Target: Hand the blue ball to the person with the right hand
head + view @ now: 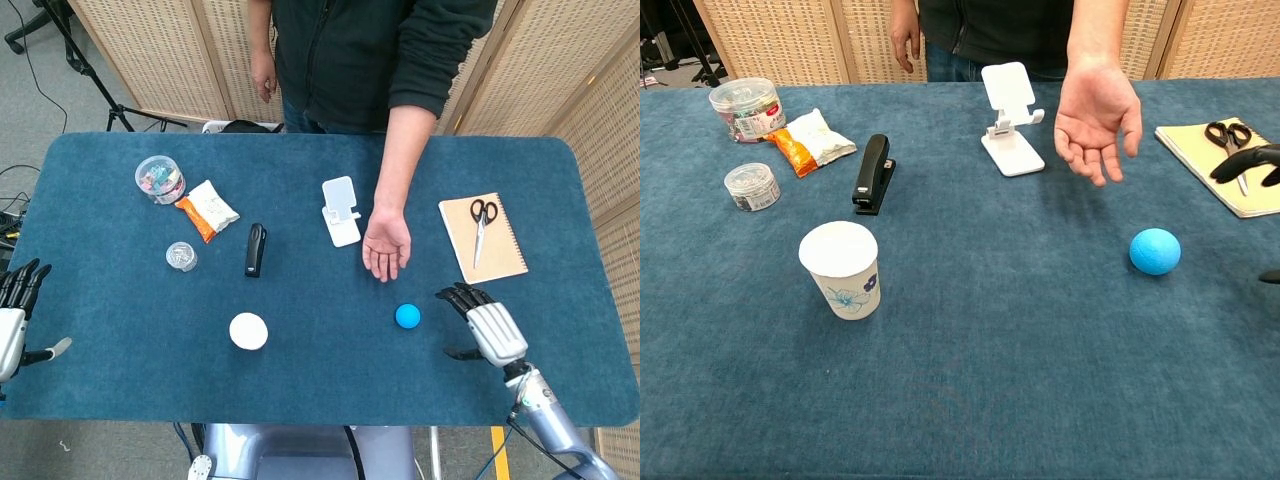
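Observation:
The blue ball (407, 316) (1155, 251) lies on the blue table, right of centre. My right hand (487, 327) hovers a short way to its right, fingers spread and holding nothing; only its dark fingertips (1250, 160) show at the chest view's right edge. The person's open palm (387, 243) (1096, 112) is held out just behind the ball. My left hand (18, 315) stays at the table's front left edge, fingers apart and empty.
A white paper cup (248, 331) stands at the front, left of centre. A black stapler (256, 249), white phone stand (342, 210), snack packet (207, 210) and two clear jars (160, 178) sit further back. A notebook with scissors (483, 237) lies at the right.

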`<state>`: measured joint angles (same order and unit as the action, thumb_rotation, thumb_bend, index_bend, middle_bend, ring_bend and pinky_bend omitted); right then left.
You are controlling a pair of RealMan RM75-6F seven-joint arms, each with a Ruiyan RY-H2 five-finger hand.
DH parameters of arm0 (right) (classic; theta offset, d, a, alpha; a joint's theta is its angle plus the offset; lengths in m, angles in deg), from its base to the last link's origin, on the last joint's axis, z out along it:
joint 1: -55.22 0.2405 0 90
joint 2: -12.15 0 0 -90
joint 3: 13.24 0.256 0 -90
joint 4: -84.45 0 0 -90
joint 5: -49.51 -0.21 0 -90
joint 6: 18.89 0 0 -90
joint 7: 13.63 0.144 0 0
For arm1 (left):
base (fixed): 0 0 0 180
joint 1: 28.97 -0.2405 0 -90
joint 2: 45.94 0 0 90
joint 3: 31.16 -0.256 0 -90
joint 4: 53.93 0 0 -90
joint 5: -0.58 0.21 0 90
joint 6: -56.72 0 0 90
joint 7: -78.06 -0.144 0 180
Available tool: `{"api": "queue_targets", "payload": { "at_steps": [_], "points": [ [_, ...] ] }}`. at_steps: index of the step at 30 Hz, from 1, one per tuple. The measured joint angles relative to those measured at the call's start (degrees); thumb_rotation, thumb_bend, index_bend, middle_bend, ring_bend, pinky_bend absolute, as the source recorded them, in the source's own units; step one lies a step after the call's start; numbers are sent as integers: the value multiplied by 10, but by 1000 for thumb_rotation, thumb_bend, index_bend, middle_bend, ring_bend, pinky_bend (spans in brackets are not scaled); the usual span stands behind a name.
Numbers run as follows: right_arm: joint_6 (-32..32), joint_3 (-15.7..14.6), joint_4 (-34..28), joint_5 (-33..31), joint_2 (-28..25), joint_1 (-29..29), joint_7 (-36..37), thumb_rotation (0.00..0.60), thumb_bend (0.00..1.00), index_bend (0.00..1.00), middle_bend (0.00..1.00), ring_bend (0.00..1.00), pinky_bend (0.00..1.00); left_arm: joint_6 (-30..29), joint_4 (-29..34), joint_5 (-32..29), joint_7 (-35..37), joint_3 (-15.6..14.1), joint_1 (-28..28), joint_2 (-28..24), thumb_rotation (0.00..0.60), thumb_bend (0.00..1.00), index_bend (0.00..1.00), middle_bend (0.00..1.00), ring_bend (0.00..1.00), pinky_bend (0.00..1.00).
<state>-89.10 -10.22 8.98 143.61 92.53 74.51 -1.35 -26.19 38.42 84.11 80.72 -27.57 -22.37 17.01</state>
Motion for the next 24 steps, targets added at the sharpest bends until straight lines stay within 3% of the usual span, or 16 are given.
{"api": "queue_targets", "payload": {
  "at_steps": [8,14,24],
  "points": [
    [53,11,18,-36,46,34,-36,600,17,253,268,181,264,9,-2,-9,5,2,2,-2,600,0,0,0,0,0],
    [86,20,37,-63,77,58,-57,600,129,289,294,194,271,15,-3,-16,3,4,5,0,600,0,0,0,0,0],
    [94,24,67,-77,117,76,-84,600,232,486,487,359,381,25,-6,-27,-4,6,9,5,600,0,0,0,0,0]
  ]
}}
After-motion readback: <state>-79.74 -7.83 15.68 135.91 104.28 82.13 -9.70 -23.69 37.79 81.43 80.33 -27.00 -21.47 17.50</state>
